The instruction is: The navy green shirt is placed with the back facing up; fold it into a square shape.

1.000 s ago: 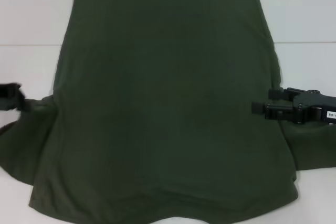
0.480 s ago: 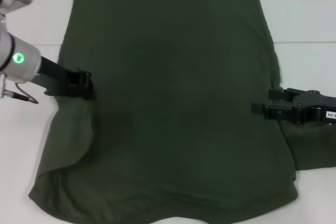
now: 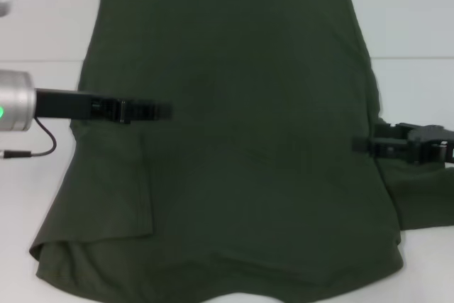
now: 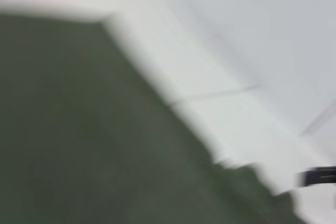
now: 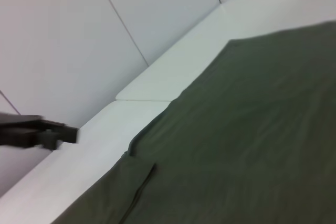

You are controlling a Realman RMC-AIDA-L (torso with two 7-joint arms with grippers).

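The navy green shirt (image 3: 241, 140) lies flat on the white table, plain side up. Its left sleeve (image 3: 113, 182) is folded inward and lies flat on the body. My left gripper (image 3: 162, 111) reaches over the shirt's left part, just above that flap. In the right wrist view, the left gripper (image 5: 63, 134) stands above the table and no cloth hangs from it. My right gripper (image 3: 369, 140) is open at the shirt's right edge, over the right sleeve (image 3: 418, 196). The left wrist view shows blurred shirt fabric (image 4: 79, 129) and the right gripper (image 4: 320, 177) far off.
The white table (image 3: 42, 26) shows around the shirt. A pale wall with panel seams (image 5: 121, 19) stands behind it. A thin cable (image 3: 39, 148) hangs from the left arm.
My left arm has swung right over the shirt, and the left sleeve has come in with it and now lies folded on the body. My right gripper has drawn back slightly to the right.
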